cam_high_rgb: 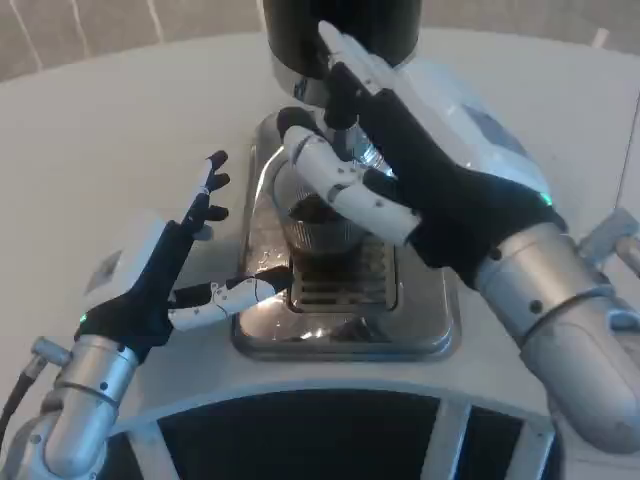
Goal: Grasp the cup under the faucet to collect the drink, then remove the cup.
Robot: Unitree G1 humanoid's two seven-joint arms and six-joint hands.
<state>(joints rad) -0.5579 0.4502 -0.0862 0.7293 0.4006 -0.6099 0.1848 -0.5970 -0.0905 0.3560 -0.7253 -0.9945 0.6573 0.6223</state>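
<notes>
Right hand (420,190) fingers spread above the cup (318,225) on the drip tray (420,310). Dispenser (340,35) at 12 o'clock. Left hand (165,275) at 9 o'clock, fingers apart, above tabletop (110,130).

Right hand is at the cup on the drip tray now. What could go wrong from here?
1. The cup already holds dark drink; the right hand is open above it, so a knock could spill it onto the drip tray.
2. The dispenser sits just above: lifting straight up may knock it.
3. The left hand, fingers spread, hovers near the tray's edge and may obstruct withdrawal.
</notes>
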